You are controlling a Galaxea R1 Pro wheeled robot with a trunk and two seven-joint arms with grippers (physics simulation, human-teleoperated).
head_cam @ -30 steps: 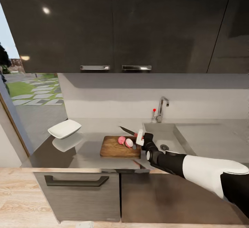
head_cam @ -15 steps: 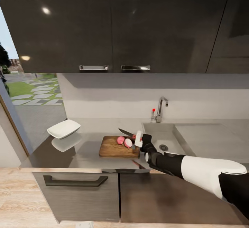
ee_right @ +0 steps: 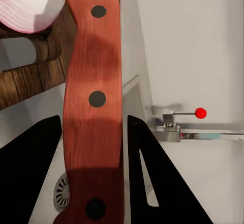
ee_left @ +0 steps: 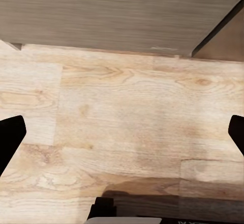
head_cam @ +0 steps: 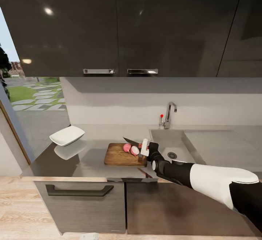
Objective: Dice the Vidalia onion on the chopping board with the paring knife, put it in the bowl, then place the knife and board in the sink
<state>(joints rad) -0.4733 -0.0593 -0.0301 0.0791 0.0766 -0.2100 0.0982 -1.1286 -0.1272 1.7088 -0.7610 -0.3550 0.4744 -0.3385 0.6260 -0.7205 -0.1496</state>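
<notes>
Right gripper [head_cam: 145, 147] clamped on knife [ee_right: 94, 107] handle, fingers either side of the red grip. Blade [head_cam: 130, 140] runs out toward 10 o'clock from the gripper, hanging above the board [head_cam: 120, 156]. Onion [head_cam: 131, 148] sits on the board's right end, already in two halves, just at 9 o'clock of the gripper and under the blade line. Looks like dicing is in progress; next cut needs the blade dropped straight onto the halves. Sink [head_cam: 174, 143] at 3 o'clock, bowl [head_cam: 67, 135] well off at 9. Left gripper [ee_left: 122, 137] spread wide, empty, pointing at the floor.
</notes>
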